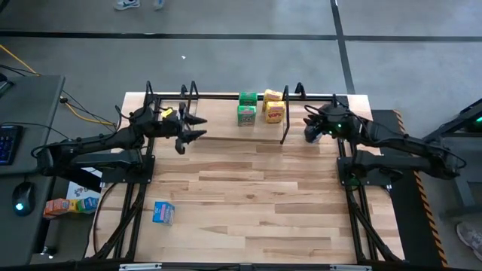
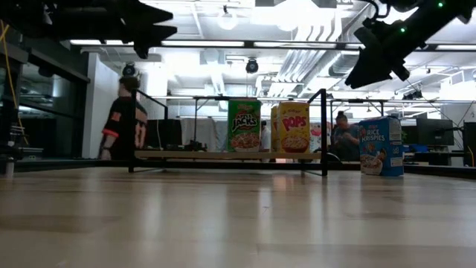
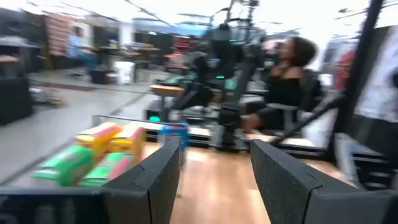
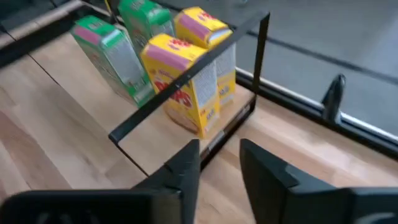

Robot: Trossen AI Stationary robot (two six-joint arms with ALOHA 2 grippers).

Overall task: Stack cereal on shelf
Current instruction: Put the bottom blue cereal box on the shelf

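Two green [image 1: 246, 108] and two yellow-orange cardboard cereal boxes [image 1: 273, 106] stand on the pale wooden shelf [image 1: 218, 113]. One blue cereal box [image 1: 163, 213] lies on the worktop [image 1: 248, 196]. Left gripper [image 1: 193, 127] and right gripper [image 1: 310, 128] hover with jaws spread, empty.

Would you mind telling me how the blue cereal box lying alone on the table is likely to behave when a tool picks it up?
The blue cereal box is small printed cardboard, so probably light and fairly stiff, though a hard squeeze might dent it. Its flat faces should suit a two-finger pinch, but the printed surface may be a little slippery. In the low view it stands upright and narrow, so a sideways nudge could tip it.
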